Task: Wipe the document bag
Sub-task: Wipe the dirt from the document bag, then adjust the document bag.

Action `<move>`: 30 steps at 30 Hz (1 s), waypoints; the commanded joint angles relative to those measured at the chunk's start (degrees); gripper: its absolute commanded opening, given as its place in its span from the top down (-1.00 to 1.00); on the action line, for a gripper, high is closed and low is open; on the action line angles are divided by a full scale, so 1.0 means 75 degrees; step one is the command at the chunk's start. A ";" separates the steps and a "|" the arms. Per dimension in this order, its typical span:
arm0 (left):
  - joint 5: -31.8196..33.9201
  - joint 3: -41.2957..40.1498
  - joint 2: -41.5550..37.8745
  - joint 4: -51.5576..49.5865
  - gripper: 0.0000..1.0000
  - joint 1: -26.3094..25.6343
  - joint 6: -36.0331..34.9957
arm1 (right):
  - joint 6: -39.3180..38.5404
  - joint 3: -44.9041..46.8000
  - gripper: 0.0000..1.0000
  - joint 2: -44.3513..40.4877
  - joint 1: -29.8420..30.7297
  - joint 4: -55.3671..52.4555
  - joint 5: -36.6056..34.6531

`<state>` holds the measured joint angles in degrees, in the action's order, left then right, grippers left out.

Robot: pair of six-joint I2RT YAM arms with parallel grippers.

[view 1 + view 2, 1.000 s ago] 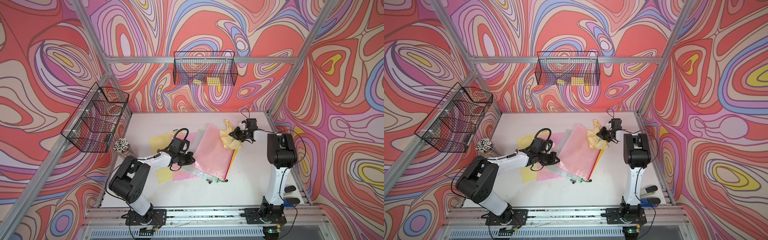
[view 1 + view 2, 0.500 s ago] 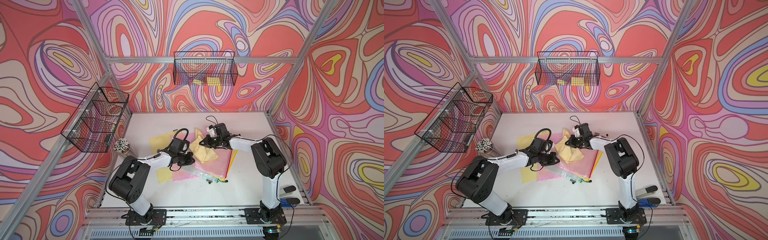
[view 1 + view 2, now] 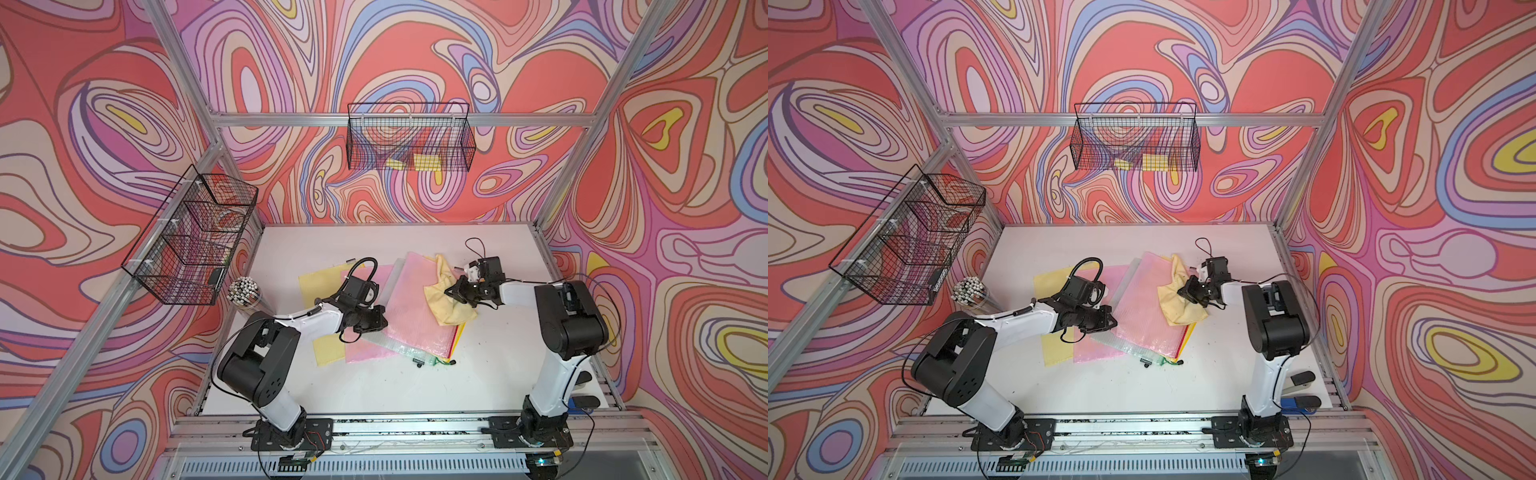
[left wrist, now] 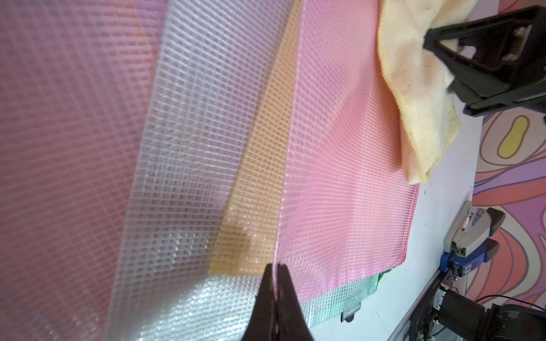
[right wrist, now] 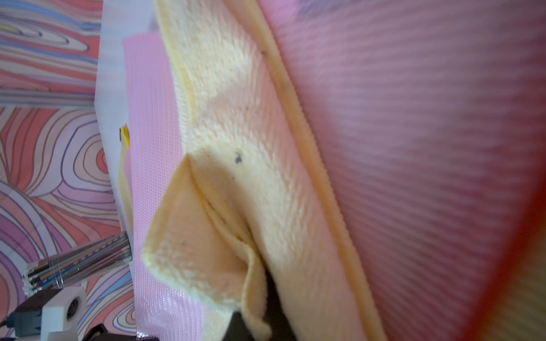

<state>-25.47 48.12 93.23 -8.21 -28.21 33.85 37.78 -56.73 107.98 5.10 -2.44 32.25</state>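
Document bag: the pink mesh document bag (image 3: 409,316) lies on top of a fanned pile of other bags (image 3: 320,282) mid-desk, zip edge along its right side.
Cloth: a yellow cloth (image 3: 446,301) sits on the bag's right side and spills onto the desk (image 3: 415,386).
Right gripper: the right gripper (image 3: 455,291) is clamped on a fold of the cloth.
Left gripper: the left gripper (image 4: 276,271) is pinched tight on the bag's left edge, steadying it.
Progress: wiping looks underway; the cloth covers only the right strip, but it was over the middle and left a moment ago.
Surroundings: pen cup (image 3: 243,291) at the left edge; stapler (image 3: 1302,401) by the front right corner.
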 commanded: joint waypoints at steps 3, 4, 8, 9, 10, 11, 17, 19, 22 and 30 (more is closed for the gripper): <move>0.0619 0.0773 -0.0934 -0.1459 1.00 -0.0018 -0.0582 | -0.0783 -0.0019 1.00 -0.1086 -0.0579 -0.1142 -0.0651; 0.0774 0.0907 -0.1165 -0.1721 1.00 -0.0010 -0.0678 | -0.0848 -0.0083 1.00 -0.1284 -0.0598 -0.1307 -0.0743; 0.1906 0.1567 -0.2046 -0.3168 1.00 0.0139 -0.1068 | -0.0965 -0.0194 1.00 -0.1963 -0.0610 -0.1624 -0.0959; 0.2223 0.1761 -0.2212 -0.3588 1.00 0.0220 -0.1161 | -0.0955 -0.0194 1.00 -0.2067 -0.0610 -0.1655 -0.0979; 0.2544 0.1995 -0.2394 -0.4018 1.00 0.0302 -0.1280 | -0.0942 -0.0161 1.00 -0.2162 -0.0610 -0.1656 -0.0984; 0.2925 0.2215 -0.2558 -0.4432 1.00 0.0346 -0.1410 | -0.0934 -0.0128 1.00 -0.2215 -0.0610 -0.1661 -0.0984; 0.5346 0.3857 -0.2849 -0.6557 1.00 0.0350 -0.2193 | -0.0764 0.0276 1.00 -0.2414 -0.0610 -0.1451 -0.0834; 0.5452 0.4315 -0.2667 -0.6835 1.00 0.0333 -0.2379 | -0.0747 0.0364 1.00 -0.2528 -0.0610 -0.1436 -0.0811; 0.5002 0.4630 -0.2178 -0.6740 1.00 0.0063 -0.2532 | -0.0757 0.0392 1.00 -0.2750 -0.0607 -0.1548 -0.0818; 0.4597 0.5048 0.0081 -0.5783 1.00 -0.1994 -0.2314 | -0.0969 0.0253 1.00 -0.3670 -0.0616 -0.2265 -0.1090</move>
<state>10.20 84.14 89.43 -52.80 -38.92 16.73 31.77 -54.00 82.91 0.45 -16.95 25.47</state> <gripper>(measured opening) 0.047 0.050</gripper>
